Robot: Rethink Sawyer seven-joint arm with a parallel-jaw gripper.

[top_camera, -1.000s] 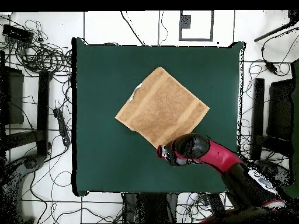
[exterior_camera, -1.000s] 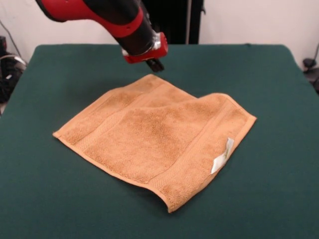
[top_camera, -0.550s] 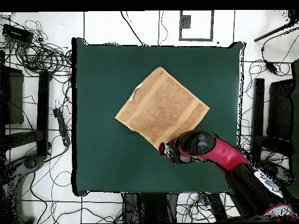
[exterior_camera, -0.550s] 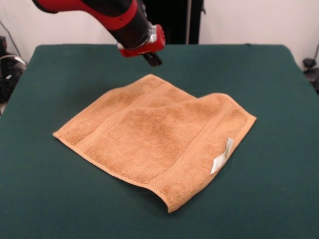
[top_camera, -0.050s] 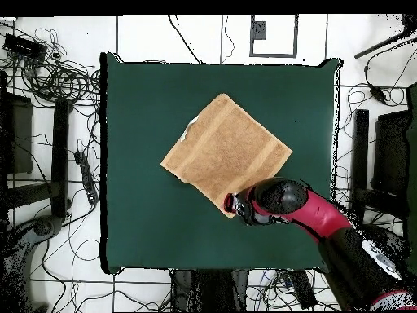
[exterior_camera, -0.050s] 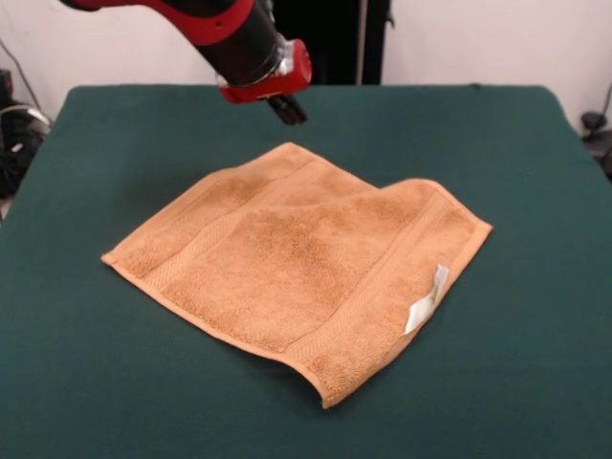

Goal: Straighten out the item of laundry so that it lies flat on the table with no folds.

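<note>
1. Towel placement: the orange-tan piece lies near the middle of the dark green surface, turned cornerwise to its edges, with the small white label on the border nearest the camera in the front view.

2. Step in hand, as I judge it: smoothing is mostly done and what remains is finishing. Most of the cloth looks spread out, but it is not quite flat. The near corner curls up off the surface, and the far edge has a dip or tuck between its two far corners, so a fold there seems likely.

3. Claw: it hangs above the towel's far corner, clear of the cloth and touching nothing. It holds nothing. Its dark tips are too small and too close together in the front view for me to tell how far apart they stand, and the overhead view, though it shows the claw's end, does not make this clear either.

4. Next move, in my judgement: come down on a lifted or tucked edge, take a shallow pinch of the hem, and draw it outward low over the surface so the rest does not drag or bunch.
</note>
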